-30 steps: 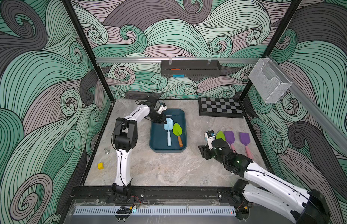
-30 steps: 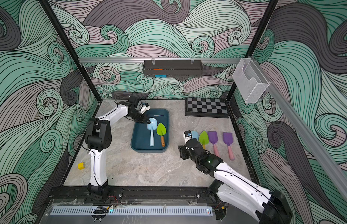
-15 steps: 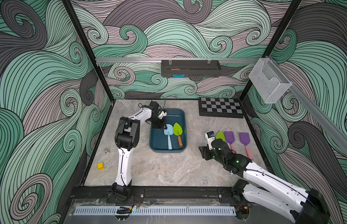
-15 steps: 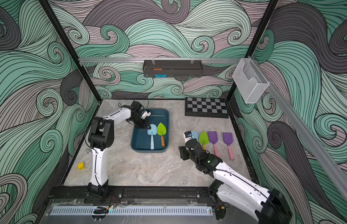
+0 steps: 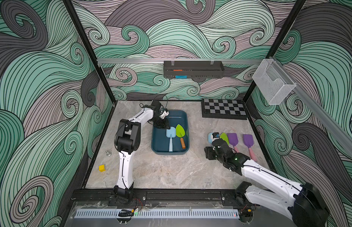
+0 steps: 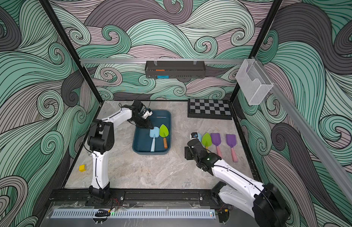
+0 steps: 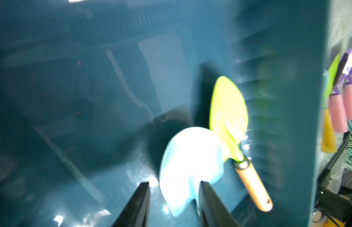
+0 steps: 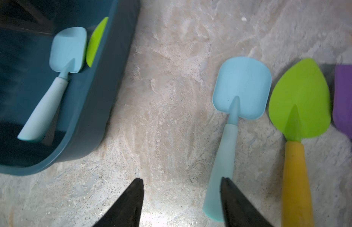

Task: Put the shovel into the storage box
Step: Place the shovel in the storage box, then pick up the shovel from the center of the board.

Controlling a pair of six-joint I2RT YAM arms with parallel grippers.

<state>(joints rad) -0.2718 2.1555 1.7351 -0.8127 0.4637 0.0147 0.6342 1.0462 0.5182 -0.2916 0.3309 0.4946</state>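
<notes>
Left wrist view: the left end effector stood open over the boxed shovel in the storage box. The right end effector, also open, probably next needed to straddle the tabletop shovel handle.

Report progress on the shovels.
Done: a light blue shovel and a green wooden-handled shovel lie in the storage box. In hand: nothing; the left gripper is open over that blue blade, the right gripper open by a second light blue shovel. Left outside: it, the yellow-handled green shovel, two purple shovels.

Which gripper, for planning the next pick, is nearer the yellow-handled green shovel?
Right. The right gripper hovers near the yellow-handled green shovel; left gripper is away, inside the storage box.
</notes>
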